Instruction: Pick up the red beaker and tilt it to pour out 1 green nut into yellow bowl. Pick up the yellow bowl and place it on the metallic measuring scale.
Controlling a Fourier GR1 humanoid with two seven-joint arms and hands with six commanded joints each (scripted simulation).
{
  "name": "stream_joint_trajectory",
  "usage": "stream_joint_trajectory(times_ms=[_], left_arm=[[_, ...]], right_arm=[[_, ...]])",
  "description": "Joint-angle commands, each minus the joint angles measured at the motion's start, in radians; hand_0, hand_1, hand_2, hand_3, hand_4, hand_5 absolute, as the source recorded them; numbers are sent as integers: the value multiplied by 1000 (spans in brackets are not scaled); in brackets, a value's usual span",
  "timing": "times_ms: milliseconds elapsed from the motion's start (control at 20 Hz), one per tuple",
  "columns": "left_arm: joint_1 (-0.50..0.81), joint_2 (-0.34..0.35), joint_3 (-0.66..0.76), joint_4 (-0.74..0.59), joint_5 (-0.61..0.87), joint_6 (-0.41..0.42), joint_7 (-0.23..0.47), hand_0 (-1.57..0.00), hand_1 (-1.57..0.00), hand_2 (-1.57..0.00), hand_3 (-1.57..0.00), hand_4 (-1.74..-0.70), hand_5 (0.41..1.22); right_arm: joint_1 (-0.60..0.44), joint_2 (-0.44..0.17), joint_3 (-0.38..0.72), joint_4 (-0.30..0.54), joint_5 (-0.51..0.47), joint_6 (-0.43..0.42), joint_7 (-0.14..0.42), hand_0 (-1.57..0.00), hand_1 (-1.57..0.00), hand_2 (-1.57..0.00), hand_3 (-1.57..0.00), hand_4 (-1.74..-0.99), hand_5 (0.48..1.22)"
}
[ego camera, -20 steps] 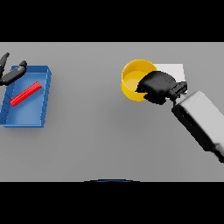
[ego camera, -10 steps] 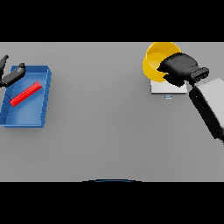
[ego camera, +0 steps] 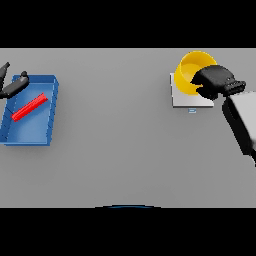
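Since a moment ago the right hand, fingers curled on the rim, has carried the yellow bowl over the metallic measuring scale, so only setting down and release remain.

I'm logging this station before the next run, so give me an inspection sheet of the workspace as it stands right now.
Surface: plain grey table, no spills seen.
Job's things: round yellow bowl sits over the back part of the flat pale metallic measuring scale; red beaker lies on its side in the blue rectangular tray. No green nut can be made out.
Clutter: nothing seen beyond the tray.
Hands: right hand is curled on the bowl's near-right rim; left hand shows at the left edge over the tray's far corner, fingers straight, holding nothing.
Cables: nothing seen.
Surroundings: nothing seen past the table.
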Motion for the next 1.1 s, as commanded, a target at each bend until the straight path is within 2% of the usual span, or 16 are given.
stream_joint_trajectory(times_ms=[0,150,250,350,400,450,500,600,750,800,900,1050], left_arm=[[-1,-7,0,12,0,3,-9,1,1,1,1,-859,807],[-8,-4,2,11,2,1,6,1,1,1,1,-851,802],[-3,3,9,21,6,-6,-14,1,1,1,1,-847,796],[2,4,8,9,11,-11,-15,1,1,1,1,-844,783],[-4,0,5,10,9,-9,-8,1,1,1,1,-842,780],[-9,4,2,13,4,-10,-3,1,1,1,1,-838,779],[-3,-4,-1,9,3,-3,-3,1,1,1,1,-836,775],[-4,-10,-4,12,-3,3,-1,1,1,1,1,-836,774],[3,-10,2,6,7,2,-10,1,1,1,1,-839,764],[-1,-17,0,4,9,4,-5,1,1,1,1,-840,764],[-2,-6,3,13,6,-1,-9,1,1,1,1,-831,754],[-4,-9,1,10,7,-2,0,1,1,1,1,-835,752]], right_arm=[[-6,12,-3,17,1,1,11,-1571,-1571,-1390,-1361,-1741,1221],[-6,25,-8,43,9,-21,0,-1571,-1571,-1380,-1392,-1741,1221],[-11,32,-9,67,17,-17,4,-1571,-1571,-1380,-1417,-1741,1221],[-4,27,-13,74,18,-18,-19,-1571,-1571,-1374,-1448,-1741,1221],[1,28,-17,64,18,-12,-4,-1571,-1571,-1404,-1376,-1741,1221],[-3,20,-23,66,16,-5,-14,-1565,-1496,-1437,-1249,-1741,1221],[-3,25,-24,67,21,0,1,-1558,-1428,-1343,-1110,-1682,1221],[-1,25,-41,69,2,14,1,-1335,-1125,-1007,-816,-1592,1074],[2,45,-58,66,-24,43,25,-757,-673,-579,-476,-1513,923],[3,48,-63,61,-33,61,39,-605,-556,-470,-391,-1496,890],[9,46,-57,61,-28,56,34,-387,-380,-300,-258,-1476,847],[1,36,-45,56,-19,76,28,-198,-194,-153,-131,-1435,817]])
